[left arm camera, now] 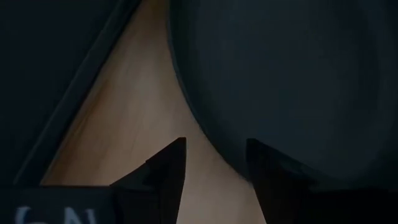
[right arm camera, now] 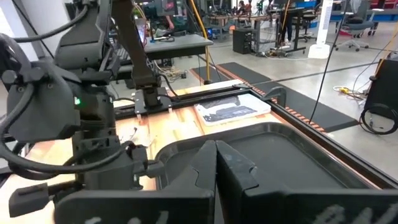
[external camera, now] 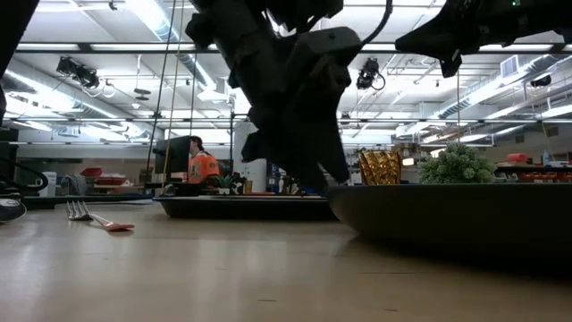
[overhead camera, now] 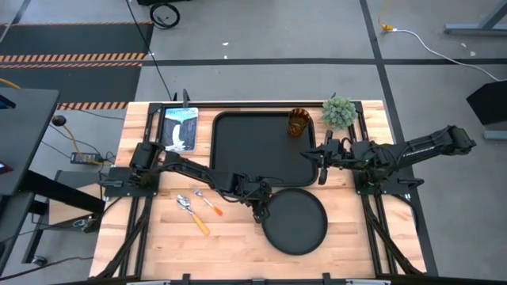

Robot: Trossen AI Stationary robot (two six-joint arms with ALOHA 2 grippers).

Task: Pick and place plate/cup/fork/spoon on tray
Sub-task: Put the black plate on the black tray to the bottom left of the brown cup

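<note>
On the wooden table [overhead camera: 238,245], the round black plate [overhead camera: 295,222] lies flat near the front edge, just in front of the tray [overhead camera: 238,146] and apart from it. The left gripper [overhead camera: 260,210] sits low at the plate's left rim; its wrist camera shows the two fingers [left arm camera: 168,171] apart, one over bare wood and the other at the plate's edge, clamping nothing. The black rectangular tray rests at the table's centre rear, and the amber cup [overhead camera: 299,122] stands upright in its far right corner. A small green plant [overhead camera: 339,112] stands just beside the tray's far right corner, on the table. The spoon [overhead camera: 190,212] and the fork [overhead camera: 207,203] lie side by side on the wood, left of the plate and in front of the tray. The right gripper [overhead camera: 323,162] hovers over the tray's right edge, its fingers [right arm camera: 205,168] pressed together and empty. A printed booklet [overhead camera: 180,128] lies left of the tray.
</note>
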